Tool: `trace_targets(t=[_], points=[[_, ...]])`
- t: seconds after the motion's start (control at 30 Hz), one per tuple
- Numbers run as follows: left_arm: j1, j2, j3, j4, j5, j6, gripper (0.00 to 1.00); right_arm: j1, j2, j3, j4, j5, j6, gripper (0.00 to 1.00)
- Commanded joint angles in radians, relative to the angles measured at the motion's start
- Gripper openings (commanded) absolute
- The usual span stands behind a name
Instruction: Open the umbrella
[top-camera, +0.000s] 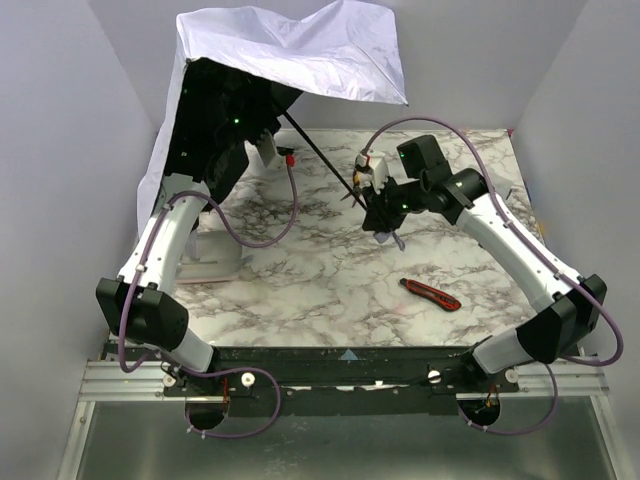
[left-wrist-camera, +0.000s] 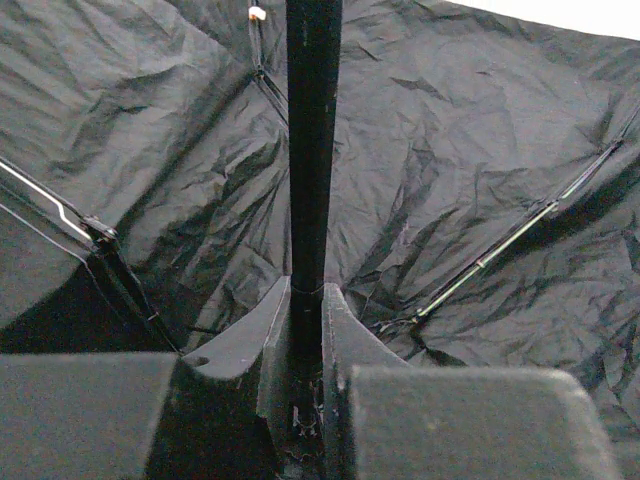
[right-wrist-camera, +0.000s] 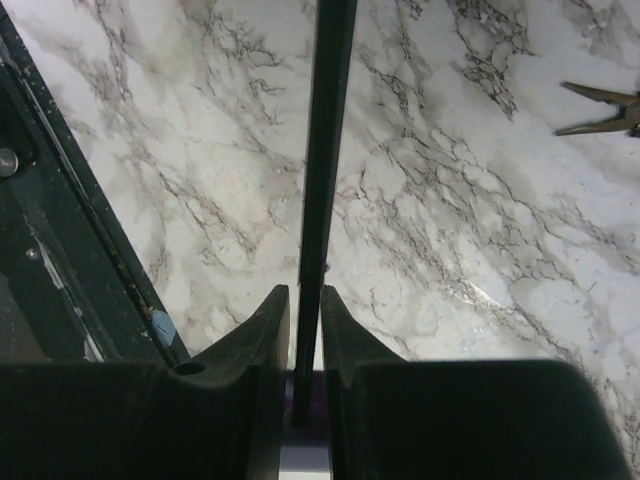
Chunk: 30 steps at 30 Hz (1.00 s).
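Top external view, I see the umbrella (top-camera: 290, 45) spread open at the table's (top-camera: 330, 280) far left, pale canopy tilted over my left arm, left claw (left-wrist-camera: 305, 290) clamped on its black shaft (left-wrist-camera: 313, 150) under the lining, right claw (right-wrist-camera: 305, 295) pinched on the thinner lower shaft, red knife (top-camera: 430, 294) lying near right.

You have no text, label, brand, number or sign to read in any of the three views. The umbrella (top-camera: 300, 45) shows plain fabric on its pale outside and on its black lining. The small blue sticker (right-wrist-camera: 160, 325) on the black rail (right-wrist-camera: 60, 250) at the worktop's edge is too small to make out, and any marking on the red-and-black utility knife (top-camera: 430, 294) is too small to read.
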Motion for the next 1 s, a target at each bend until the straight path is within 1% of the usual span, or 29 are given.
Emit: trace_targets(t=[0.0, 0.13, 0.2, 0.33, 0.5, 0.7, 0.9, 0.97], points=[[0.078, -0.001, 0.074, 0.070, -0.066, 0.104, 0.00, 0.005, -0.046, -0.065, -0.157, 0.053, -0.069, 0.17], [0.108, 0.015, 0.079, 0.091, -0.096, 0.132, 0.00, 0.005, -0.077, -0.116, -0.201, 0.049, -0.114, 0.10], [0.118, 0.021, 0.076, 0.109, -0.119, 0.151, 0.00, 0.005, -0.081, -0.126, -0.228, 0.048, -0.129, 0.09], [0.136, 0.029, 0.066, 0.132, -0.141, 0.188, 0.00, 0.005, -0.080, -0.136, -0.268, 0.052, -0.161, 0.01], [0.150, 0.055, 0.080, 0.182, -0.199, 0.191, 0.00, 0.005, -0.080, -0.140, -0.305, 0.055, -0.185, 0.00], [0.170, 0.108, 0.121, 0.262, -0.277, 0.194, 0.13, 0.005, -0.091, -0.133, -0.337, 0.026, -0.213, 0.00], [0.186, 0.157, 0.147, 0.295, -0.342, 0.206, 0.22, 0.005, -0.113, -0.133, -0.357, -0.022, -0.236, 0.00], [0.191, 0.175, 0.160, 0.330, -0.358, 0.203, 0.24, 0.005, -0.119, -0.134, -0.367, -0.040, -0.244, 0.00]])
